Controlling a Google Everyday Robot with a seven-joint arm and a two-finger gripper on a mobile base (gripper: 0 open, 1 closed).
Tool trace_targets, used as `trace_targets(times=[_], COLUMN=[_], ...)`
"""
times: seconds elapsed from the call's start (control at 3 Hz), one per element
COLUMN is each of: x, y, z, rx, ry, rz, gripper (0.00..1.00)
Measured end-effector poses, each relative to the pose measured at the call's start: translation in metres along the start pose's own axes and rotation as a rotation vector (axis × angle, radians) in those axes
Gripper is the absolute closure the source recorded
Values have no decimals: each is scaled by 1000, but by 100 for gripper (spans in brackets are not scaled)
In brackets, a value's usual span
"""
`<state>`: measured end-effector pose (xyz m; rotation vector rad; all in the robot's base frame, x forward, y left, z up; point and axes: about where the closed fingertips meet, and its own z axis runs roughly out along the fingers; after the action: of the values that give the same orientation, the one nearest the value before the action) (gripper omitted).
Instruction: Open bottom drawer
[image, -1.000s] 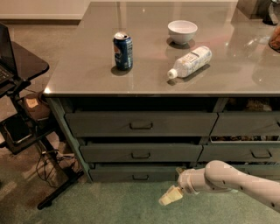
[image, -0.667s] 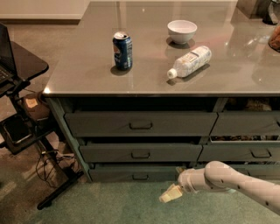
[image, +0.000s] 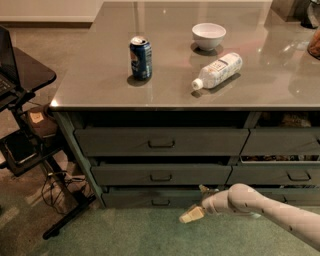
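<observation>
The bottom drawer (image: 150, 198) is the thin, wide grey-green front lowest on the left stack, with a small rectangular pull (image: 160, 202) at its centre. It sits about level with the fronts above it. My gripper (image: 195, 202) is at the right end of this drawer front, to the right of the pull, at the end of my white arm (image: 260, 205) coming in from the lower right. Its fingers are spread: one cream fingertip (image: 188, 216) hangs low in front of the drawer, and the other is up near the drawer's top edge. It holds nothing.
Two taller wide drawers (image: 160, 141) sit above, and narrower drawers (image: 290, 175) to the right. On the counter stand a blue can (image: 140, 57), a white bowl (image: 208, 35) and a lying bottle (image: 217, 70). A black stand (image: 30, 125) with cables is on the left, over green carpet.
My gripper has moved slightly down and to the left, closer to the bottom drawer's front. Nothing else has moved.
</observation>
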<state>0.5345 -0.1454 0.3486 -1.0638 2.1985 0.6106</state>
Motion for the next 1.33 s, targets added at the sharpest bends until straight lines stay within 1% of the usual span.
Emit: trace_targets(times=[0.33, 0.67, 1.0, 1.33], x=[0, 7, 21, 44], y=[-1, -8, -28, -57], z=[1, 16, 51, 87], rx=[2, 2, 1, 22], ry=[-1, -22, -96, -187], rz=[1, 30, 96, 177], gripper=[0, 0, 0, 0])
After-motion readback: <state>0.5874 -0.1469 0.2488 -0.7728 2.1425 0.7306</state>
